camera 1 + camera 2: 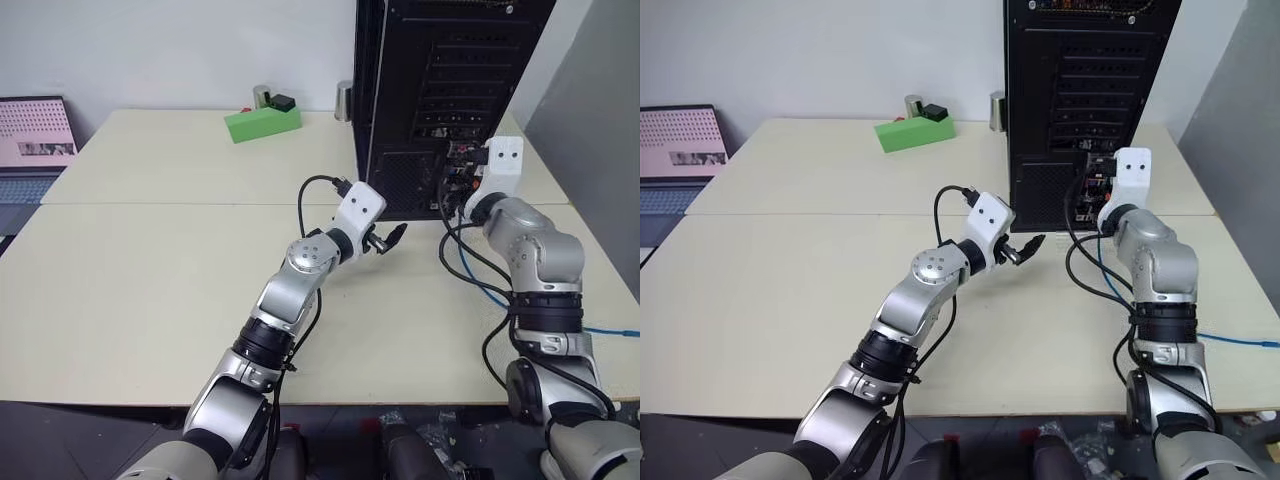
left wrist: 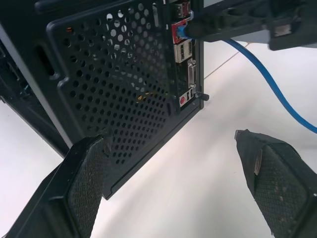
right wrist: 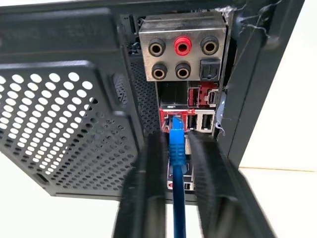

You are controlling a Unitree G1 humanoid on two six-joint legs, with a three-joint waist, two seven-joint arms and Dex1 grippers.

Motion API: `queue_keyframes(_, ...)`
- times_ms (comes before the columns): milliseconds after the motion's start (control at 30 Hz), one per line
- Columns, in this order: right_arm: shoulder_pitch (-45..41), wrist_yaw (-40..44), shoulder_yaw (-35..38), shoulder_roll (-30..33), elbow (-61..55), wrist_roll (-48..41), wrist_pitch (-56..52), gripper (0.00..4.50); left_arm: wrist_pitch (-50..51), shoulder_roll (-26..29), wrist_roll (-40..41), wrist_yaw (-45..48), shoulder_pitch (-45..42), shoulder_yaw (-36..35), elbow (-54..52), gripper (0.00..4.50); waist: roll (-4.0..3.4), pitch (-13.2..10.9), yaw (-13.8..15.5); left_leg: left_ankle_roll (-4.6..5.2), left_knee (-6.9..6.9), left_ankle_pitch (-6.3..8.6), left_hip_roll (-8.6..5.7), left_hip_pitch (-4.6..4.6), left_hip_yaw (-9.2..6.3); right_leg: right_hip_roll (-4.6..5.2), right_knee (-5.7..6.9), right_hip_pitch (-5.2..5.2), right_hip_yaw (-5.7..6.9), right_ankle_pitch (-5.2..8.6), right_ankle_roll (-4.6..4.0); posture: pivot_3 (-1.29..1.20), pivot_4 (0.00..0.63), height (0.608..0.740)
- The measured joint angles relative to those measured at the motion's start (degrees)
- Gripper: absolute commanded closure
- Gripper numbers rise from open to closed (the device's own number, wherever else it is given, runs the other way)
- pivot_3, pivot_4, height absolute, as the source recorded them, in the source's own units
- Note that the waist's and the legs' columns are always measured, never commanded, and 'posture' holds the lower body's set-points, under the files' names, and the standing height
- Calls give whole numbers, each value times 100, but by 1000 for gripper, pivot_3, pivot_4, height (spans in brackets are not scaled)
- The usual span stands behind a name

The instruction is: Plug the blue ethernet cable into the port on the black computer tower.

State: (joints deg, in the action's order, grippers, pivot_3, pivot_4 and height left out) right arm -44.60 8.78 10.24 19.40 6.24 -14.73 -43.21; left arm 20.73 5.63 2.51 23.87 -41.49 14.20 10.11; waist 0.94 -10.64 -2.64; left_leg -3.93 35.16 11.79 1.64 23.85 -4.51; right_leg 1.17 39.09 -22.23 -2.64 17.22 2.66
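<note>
My two arms are built of rounded silver-grey segments joined by black ribbed collars, each with a round joint cap marked by small screws. A white, blocky wrist housing with two dark dots tops each arm. Thick black cables loop from wrists to forearms. The left hand [image 1: 392, 238] and right hand [image 3: 173, 163] carry black fingers [image 2: 84, 188] with finely textured pads.

Black computer tower [image 1: 440, 90] stands upright at the table's far edge, rear panel of slot covers, mesh grille and coloured jacks facing out, with blue ethernet cable [image 3: 177, 148] seated in its red-framed port, trailing down.
</note>
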Motion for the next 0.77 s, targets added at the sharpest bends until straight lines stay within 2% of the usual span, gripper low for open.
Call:
queue_keyframes(33,145,77,-28,61,-183,-5,-16,2641,-5,22,28,38,3,-50,0,0,0,0,3,0,0,0,0,0,0,0,-1,0,0,0,0,0,150,740)
queue_keyframes(267,1012,658,15,466,-1371,-313,-224,1137,3,355,358,551,24,-401,-10,0,0,0,12,0,-1,0,0,-3,-1,-1,1,0,1,0,1,0,150,740)
queue_keyframes(333,1346,1046,74,689,-1771,-529,-180,588,23,603,347,757,16,-386,-13,0,0,0,30,0,-1,0,0,-1,-3,-2,-1,1,3,1,1,0,150,740)
queue_keyframes(433,1677,1560,231,1006,-2034,-753,-51,9,54,931,320,997,16,-398,-13,0,0,0,31,0,0,0,-1,-2,-1,-1,-1,1,2,0,1,0,150,740)
queue_keyframes(533,2142,2274,326,1411,-2439,-1073,247,9,162,1257,543,1430,60,-482,-167,0,0,-1,40,1,-2,0,1,-1,-3,-2,-3,0,4,1,1,0,150,740)
queue_keyframes(567,2358,2583,388,1616,-2525,-1143,430,9,243,1523,685,1680,139,-581,-335,0,0,-1,21,1,-3,1,2,-3,-2,-4,-4,1,3,1,1,0,150,740)
queue_keyframes(767,2401,3082,646,1903,-2274,-1132,1091,9,417,2247,1106,2327,404,-990,-740,0,0,0,-12,1,-1,0,3,-12,-3,-3,-1,10,3,1,1,0,150,740)
